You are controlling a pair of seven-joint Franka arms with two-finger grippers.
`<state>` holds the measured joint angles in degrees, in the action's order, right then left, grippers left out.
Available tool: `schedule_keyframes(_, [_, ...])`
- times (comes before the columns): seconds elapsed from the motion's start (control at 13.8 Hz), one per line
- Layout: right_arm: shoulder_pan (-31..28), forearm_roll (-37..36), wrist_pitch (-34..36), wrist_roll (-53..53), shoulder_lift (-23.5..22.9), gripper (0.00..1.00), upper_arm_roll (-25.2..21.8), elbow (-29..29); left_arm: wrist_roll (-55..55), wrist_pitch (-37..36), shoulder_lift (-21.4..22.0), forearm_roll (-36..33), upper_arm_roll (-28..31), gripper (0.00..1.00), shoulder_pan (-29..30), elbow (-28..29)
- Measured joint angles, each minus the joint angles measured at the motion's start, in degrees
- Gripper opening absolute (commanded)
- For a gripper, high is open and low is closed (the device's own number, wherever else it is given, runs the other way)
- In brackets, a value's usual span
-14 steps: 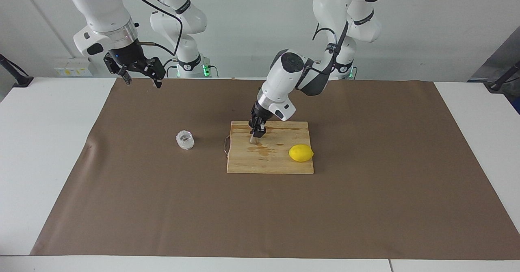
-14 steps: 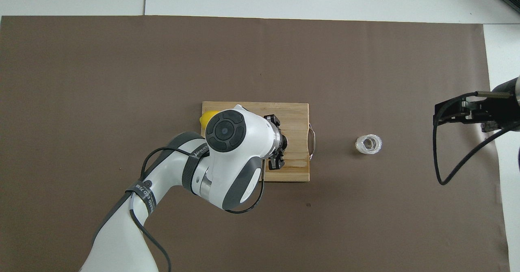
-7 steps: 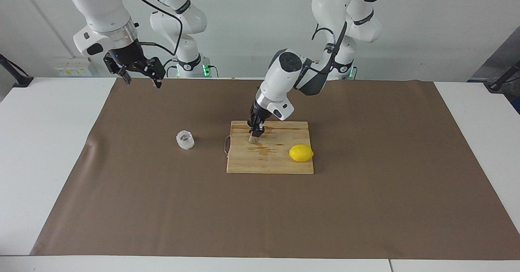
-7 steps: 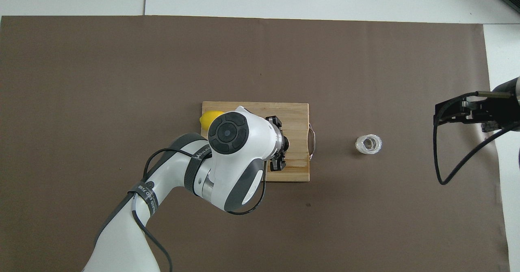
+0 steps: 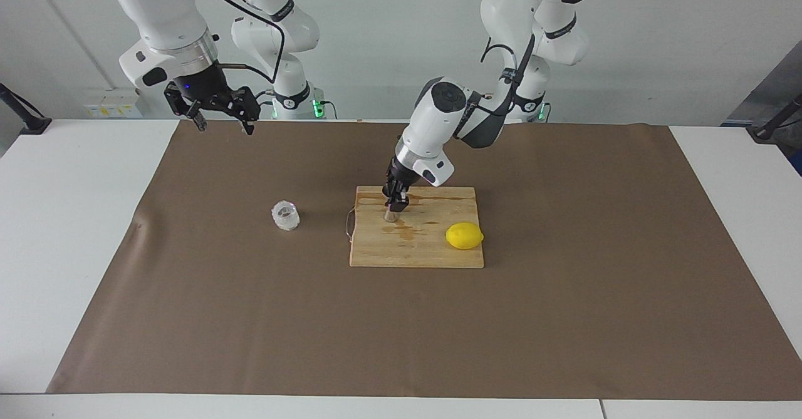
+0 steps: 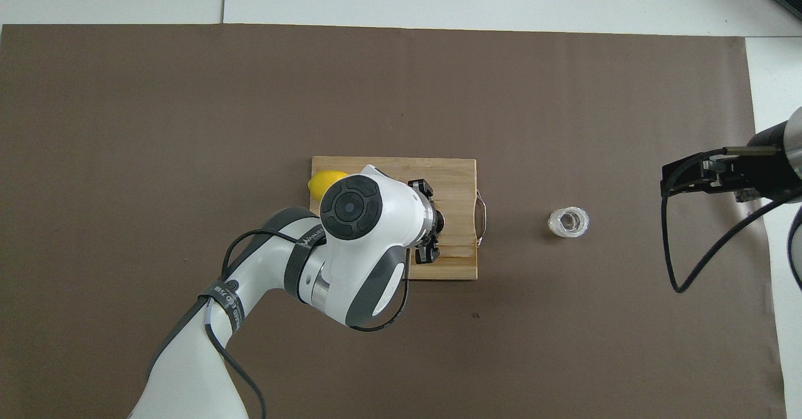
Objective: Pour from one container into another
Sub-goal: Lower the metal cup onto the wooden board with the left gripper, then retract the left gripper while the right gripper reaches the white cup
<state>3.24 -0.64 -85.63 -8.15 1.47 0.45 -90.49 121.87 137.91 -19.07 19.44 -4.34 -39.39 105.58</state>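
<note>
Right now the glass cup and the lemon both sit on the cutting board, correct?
Not quite. In the facing view only the lemon sits on the cutting board; the glass cup stands on the brown mat beside it, toward the right arm's end.

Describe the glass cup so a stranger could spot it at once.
Find the wooden cutting board on the brown mat. The glass cup stands alone on the mat beside the board's wire handle, toward the right arm's end. It is clear and whitish, unlike the yellow lemon.

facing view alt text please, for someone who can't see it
The left gripper is down at a small wood-coloured cylinder standing on a wooden cutting board beside a lemon. A clear glass cup sits on the brown mat toward the right arm's end, where the open right gripper hangs raised.
</note>
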Motion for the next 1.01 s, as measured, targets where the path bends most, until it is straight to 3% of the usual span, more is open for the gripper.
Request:
schedule_keyframes(0.07, [0.1,0.0,0.0,0.7,0.0,1.00,0.0,-0.1,0.0,0.1,0.0,0.0,0.0,0.71,0.0,0.0])
schedule_keyframes(0.22, [0.1,0.0,0.0,2.7,0.0,1.00,0.0,-0.3,0.0,0.3,0.0,0.0,0.0,1.00,0.0,0.0])
schedule_keyframes(0.65, [0.1,0.0,-0.4,18.8,0.4,1.00,0.0,-2.0,0.0,0.3,0.0,-1.4,0.2,1.00,0.0,-0.1])
schedule_keyframes(1.01, [0.0,0.1,-9.6,33.9,4.3,1.00,-0.2,-12.6,-3.6,-5.4,2.3,-5.2,1.3,1.00,0.5,-1.6])
